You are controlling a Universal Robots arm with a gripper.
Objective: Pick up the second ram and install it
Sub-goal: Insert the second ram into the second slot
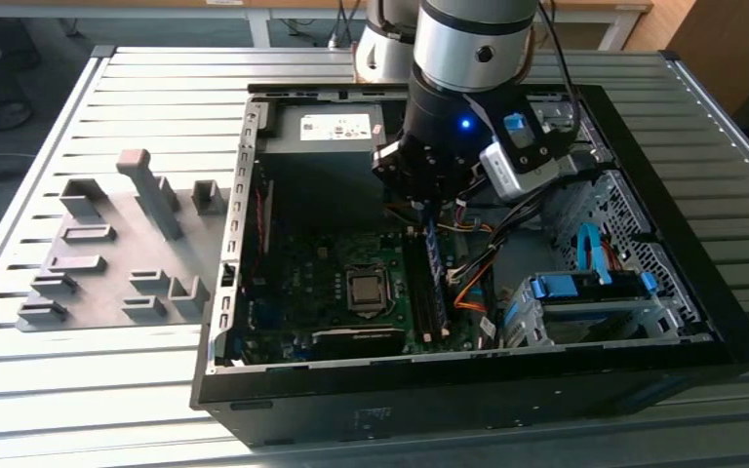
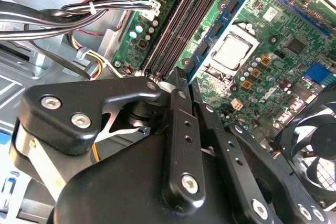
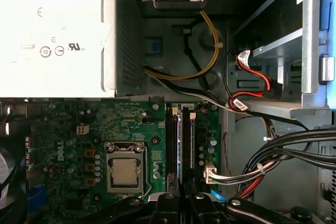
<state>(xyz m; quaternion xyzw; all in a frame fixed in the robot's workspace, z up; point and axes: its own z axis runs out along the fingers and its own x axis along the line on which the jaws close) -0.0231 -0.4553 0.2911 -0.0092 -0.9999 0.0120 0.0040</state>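
Nearest the lens in the second wrist view are the black linkage arms and bolt heads of my jaws [image 2: 187, 80], whose two fingers [image 2: 178, 85] converge to a narrow gap just above the motherboard [image 2: 262, 87]. The jaws are drawn almost fully together, and the near end of the second ram [image 2: 210, 38] sits between their tips. This ram is a thin strip with a row of small black chips, and it runs away from the fingertips along the memory slot rails [image 2: 176, 30].

In the exterior view, my jaws [image 1: 427, 210] hang inside the open PC case [image 1: 687, 292]. They are directly over the far end of the second ram [image 1: 435, 278], which stands on edge in the slot area, just beside the CPU socket [image 1: 366, 290] on the exterior view's right. I cannot tell whether the ram is fully seated.

In the first wrist view, my jaws [image 3: 182, 196] line up with the two long black slot rails [image 3: 171, 145]. The CPU socket [image 3: 125, 171] lies to one side and a bundle of cables [image 3: 294, 150] to the other. The power supply [image 3: 52, 30] sits beyond the board.

The case rests on a slatted metal table [image 1: 114, 390]. A grey holder tray with upright blocks [image 1: 114, 263] lies on the table at the exterior view's left, well apart from my jaws.
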